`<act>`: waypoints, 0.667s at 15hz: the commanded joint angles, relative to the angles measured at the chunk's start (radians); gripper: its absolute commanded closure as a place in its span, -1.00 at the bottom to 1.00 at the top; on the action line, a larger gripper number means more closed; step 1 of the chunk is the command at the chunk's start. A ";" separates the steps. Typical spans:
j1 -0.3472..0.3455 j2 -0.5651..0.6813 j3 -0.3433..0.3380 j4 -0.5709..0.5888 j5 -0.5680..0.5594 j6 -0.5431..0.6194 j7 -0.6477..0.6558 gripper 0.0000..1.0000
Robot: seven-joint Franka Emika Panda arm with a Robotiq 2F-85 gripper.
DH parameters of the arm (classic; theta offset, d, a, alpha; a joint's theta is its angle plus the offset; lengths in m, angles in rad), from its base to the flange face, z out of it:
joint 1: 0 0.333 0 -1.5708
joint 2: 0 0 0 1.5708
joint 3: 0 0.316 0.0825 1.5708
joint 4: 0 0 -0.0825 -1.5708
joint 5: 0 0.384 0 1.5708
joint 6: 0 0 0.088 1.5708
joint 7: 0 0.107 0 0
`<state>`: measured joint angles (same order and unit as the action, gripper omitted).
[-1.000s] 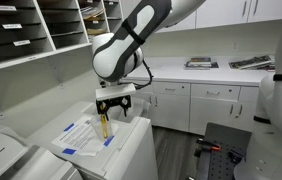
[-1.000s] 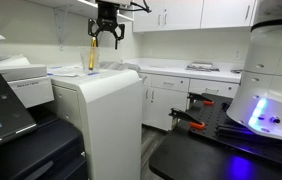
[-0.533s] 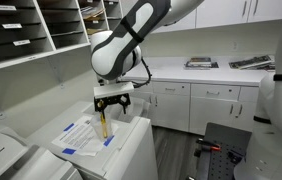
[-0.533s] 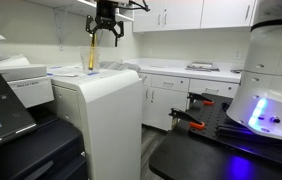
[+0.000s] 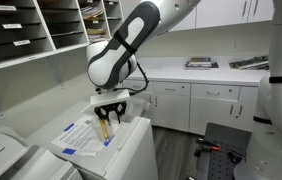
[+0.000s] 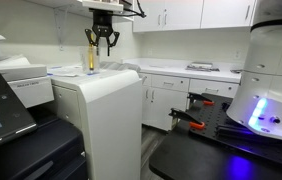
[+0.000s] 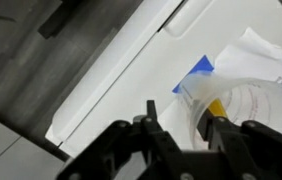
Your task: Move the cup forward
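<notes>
Since a second ago your gripper [image 5: 107,114] has come down lower over the cup [image 5: 103,130]. Its jaws stand apart and grip nothing, with one finger inside the cup and the other outside; whether they touch it cannot be told. The cup, clear plastic with a tall narrow yellow object inside, stands upright on one end of the printed paper sheet [image 5: 79,135]. That sheet lies on a white cabinet top [image 5: 133,130].

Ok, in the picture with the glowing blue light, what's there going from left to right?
black printer → cup → papers on the counter → white machine with the blue light
</notes>
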<state>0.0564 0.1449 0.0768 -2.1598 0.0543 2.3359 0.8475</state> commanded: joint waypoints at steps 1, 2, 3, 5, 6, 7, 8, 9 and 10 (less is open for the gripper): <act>0.030 0.013 -0.028 0.028 -0.025 0.001 0.044 0.73; 0.032 0.012 -0.031 0.031 -0.024 0.002 0.042 0.87; 0.034 0.010 -0.033 0.033 -0.025 0.004 0.043 0.97; 0.037 0.010 -0.039 0.036 -0.024 0.005 0.046 1.00; 0.038 0.010 -0.040 0.040 -0.023 0.007 0.047 1.00; 0.038 0.011 -0.041 0.043 -0.021 0.006 0.048 0.98; 0.038 0.012 -0.042 0.047 -0.019 0.007 0.050 0.98; 0.038 0.014 -0.043 0.052 -0.020 0.009 0.053 0.98; 0.037 0.017 -0.045 0.061 -0.022 0.012 0.059 0.98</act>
<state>0.0765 0.1518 0.0517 -2.1219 0.0495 2.3365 0.8588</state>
